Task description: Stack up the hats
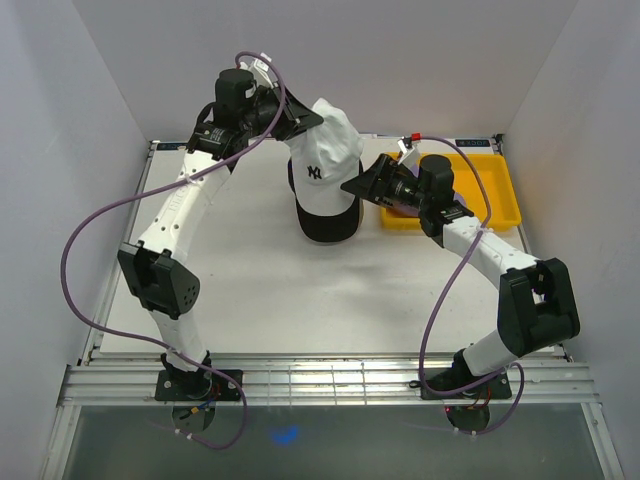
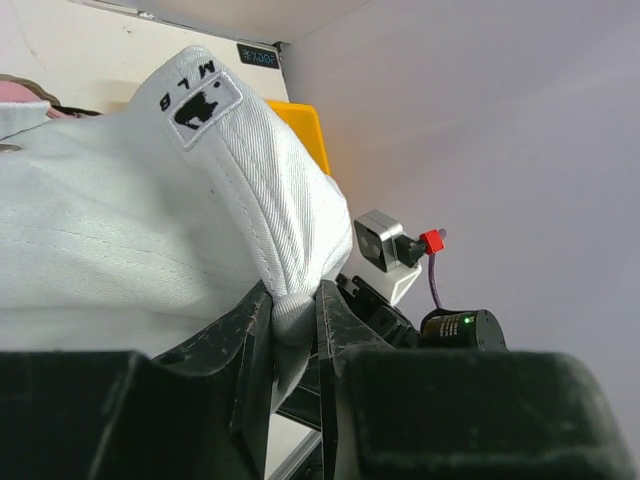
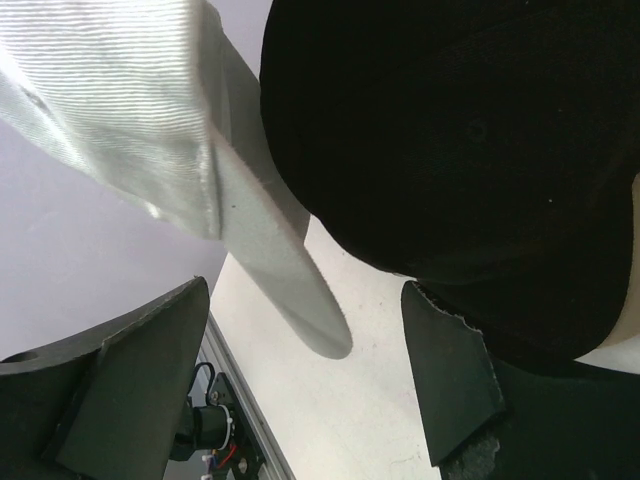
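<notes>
Reading MLB, prob NY: white cap (image 2: 120,230)

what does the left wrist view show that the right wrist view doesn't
Only the left wrist view: the left gripper shut on the edge of the white fabric baseball cap, that cap's MLB patch, and a corner of the flat yellow tray. Only the right wrist view: the black fabric baseball cap. Both: the white cap, the right gripper and the pale table top.
</notes>
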Robot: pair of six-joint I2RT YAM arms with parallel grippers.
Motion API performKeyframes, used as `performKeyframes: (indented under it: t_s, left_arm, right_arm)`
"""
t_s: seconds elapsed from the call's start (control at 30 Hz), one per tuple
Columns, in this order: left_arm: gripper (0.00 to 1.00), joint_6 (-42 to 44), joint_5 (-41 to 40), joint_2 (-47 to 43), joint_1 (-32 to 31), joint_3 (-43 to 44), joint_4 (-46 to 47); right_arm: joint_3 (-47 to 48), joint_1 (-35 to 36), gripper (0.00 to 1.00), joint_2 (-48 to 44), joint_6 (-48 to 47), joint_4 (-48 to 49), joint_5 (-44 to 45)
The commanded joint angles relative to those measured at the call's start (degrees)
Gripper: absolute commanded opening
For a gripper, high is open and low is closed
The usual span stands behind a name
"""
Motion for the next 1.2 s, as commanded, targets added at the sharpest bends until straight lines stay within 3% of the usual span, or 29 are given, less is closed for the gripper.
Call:
performKeyframes:
  t_s: [0.0,0.47,0.8,1.17]
  left_arm:
    - [0.06,-0.7,1.4,-4.8,-0.3,1.2,0.6]
    - [0.05,-1.3,2.1,-4.8,-0.3,0.6,1.0]
    - [0.05,-1.3,1.3,-4.8,-0.3,1.4,1.0]
    - [0.05,-1.3,1.4,-2.8,-0.3,4.1,0.7]
  right_arm:
    - [-0.4,0.4,0.82,-1.7,-1.3,2.9,-0.3]
    - [-1.5,2.6,0.75,-4.3,6.8,12.3,-5.0]
    - [-4.0,3.3,0.53,-5.5,12.5,17.1,-8.1]
    - [-3.4,3.7,0.52,-6.2,13.5,15.8,-11.2]
